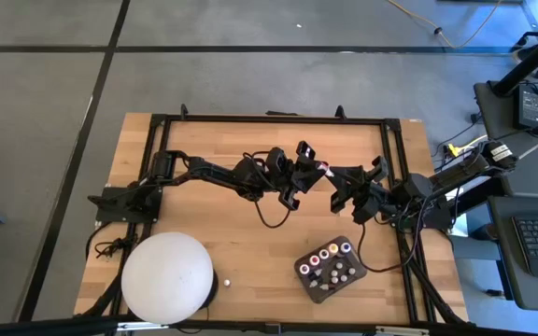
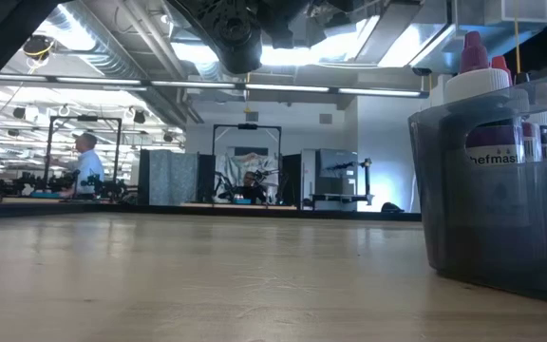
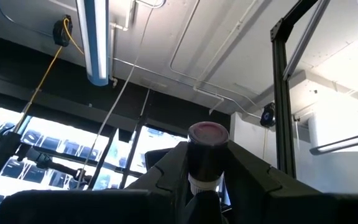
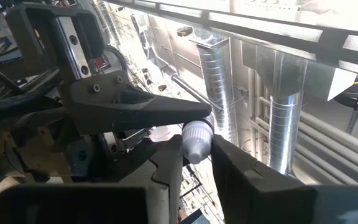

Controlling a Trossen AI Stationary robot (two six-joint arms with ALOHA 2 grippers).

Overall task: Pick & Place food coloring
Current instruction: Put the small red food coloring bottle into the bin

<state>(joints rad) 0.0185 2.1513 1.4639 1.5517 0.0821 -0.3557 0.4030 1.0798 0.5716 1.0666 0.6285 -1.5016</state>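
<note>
Item: food coloring bottle [image 3: 207,157], small, dark body w/ white cap. Loc: mid-air above table centre, caught between both grippers. Left gripper [image 1: 312,166] clenched on bottle's dark body, base end sticking out past its fingers [image 3: 166,171] in left wrist view. Right gripper [image 1: 333,177] met it from opposite side, fingers closed round bottle's white end [image 4: 198,138] per right wrist view; left arm's finger lay across just above that end. Both held same bottle

Container: dark grey tray [image 1: 305,273], near-right part of table [image 1: 250,140], well apart from the grippers. Contents: rest of food coloring set [image 1: 330,261], a row of bottles w/ red, orange, yellow, white tops along far edge, several smaller ones behind; exact count can't tell. Low view showed tray wall [image 2: 482,190] close up, purple-red tipped and white-capped bottles standing upright inside

Other: big white dome [image 1: 168,277] at near-left corner, a tiny white bit [image 1: 226,280] just beside it on the wood

Arm pose: left arm reached in from left edge, elbow bent, wrist aimed right. Right arm came from right edge, wrist aimed left. Tips met nose to nose, both raised off table, wrist cams tilted up at ceiling

Bkgd: person [image 2: 87,161] far across room
</note>
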